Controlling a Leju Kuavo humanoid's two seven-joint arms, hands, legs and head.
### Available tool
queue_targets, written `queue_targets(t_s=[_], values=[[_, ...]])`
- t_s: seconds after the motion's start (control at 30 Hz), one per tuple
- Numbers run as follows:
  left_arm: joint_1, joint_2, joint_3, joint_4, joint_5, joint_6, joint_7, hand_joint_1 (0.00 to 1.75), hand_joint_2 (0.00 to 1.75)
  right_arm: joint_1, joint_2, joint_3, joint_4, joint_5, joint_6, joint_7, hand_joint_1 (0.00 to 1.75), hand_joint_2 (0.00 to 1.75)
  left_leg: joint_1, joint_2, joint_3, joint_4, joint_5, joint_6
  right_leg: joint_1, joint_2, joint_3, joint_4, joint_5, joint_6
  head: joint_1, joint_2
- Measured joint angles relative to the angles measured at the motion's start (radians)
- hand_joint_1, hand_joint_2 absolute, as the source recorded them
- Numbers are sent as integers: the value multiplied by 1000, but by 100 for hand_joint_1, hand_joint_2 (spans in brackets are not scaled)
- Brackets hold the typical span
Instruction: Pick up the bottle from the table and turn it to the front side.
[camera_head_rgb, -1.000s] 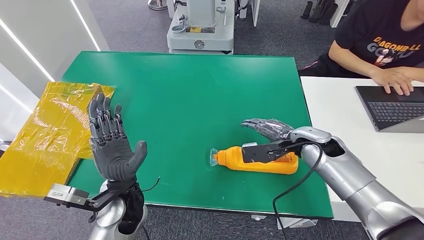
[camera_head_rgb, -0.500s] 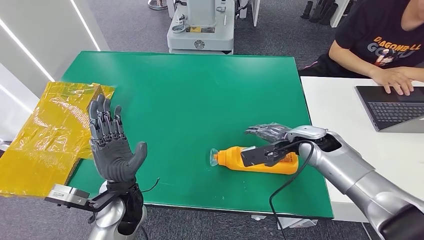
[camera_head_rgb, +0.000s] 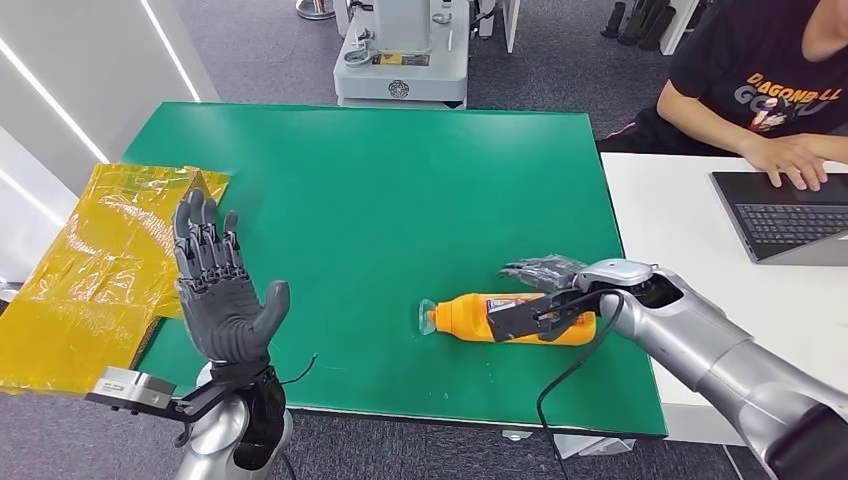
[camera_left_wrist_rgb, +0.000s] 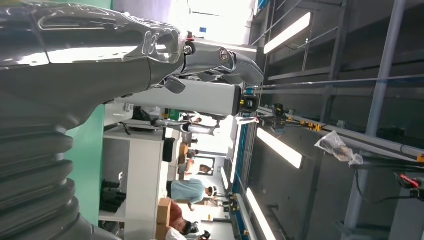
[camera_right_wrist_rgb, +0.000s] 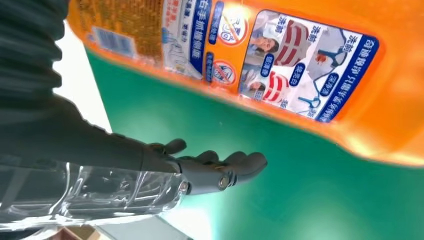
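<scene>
One bottle: orange bottle (camera_head_rgb: 505, 319) lying on its side on the green tabletop (camera_head_rgb: 400, 190), near edge.
Right hand (camera_head_rgb: 545, 290): open, fingers over the bottle's far side.
Left hand (camera_head_rgb: 222, 290): raised, fingers apart, empty.

Bottle on the table, hands at both sides

The bottle (camera_head_rgb: 510, 320) lies on its side on the table (camera_head_rgb: 400, 180), near the front edge and toward the right, with its cap end pointing left. The right hand (camera_head_rgb: 545, 275) is at the bottle's right end, fingers over its far side. The left hand (camera_head_rgb: 222, 295) is raised at the near left corner, well apart from the bottle. A plastic sheet (camera_head_rgb: 90, 270) lies left of the table. A person (camera_head_rgb: 770, 90) sits far right at a laptop (camera_head_rgb: 785, 215).
</scene>
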Motion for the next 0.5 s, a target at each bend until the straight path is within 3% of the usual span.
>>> queue_targets(t_s=[0.5], values=[[-1, -3, 0, 0, -2, 7, 0, 0, 175, 63, 4, 33, 71, 9, -69, -1, 0, 175, 0, 0, 0, 0, 0, 0, 0, 0, 0, 0, 0, 0, 0, 0]])
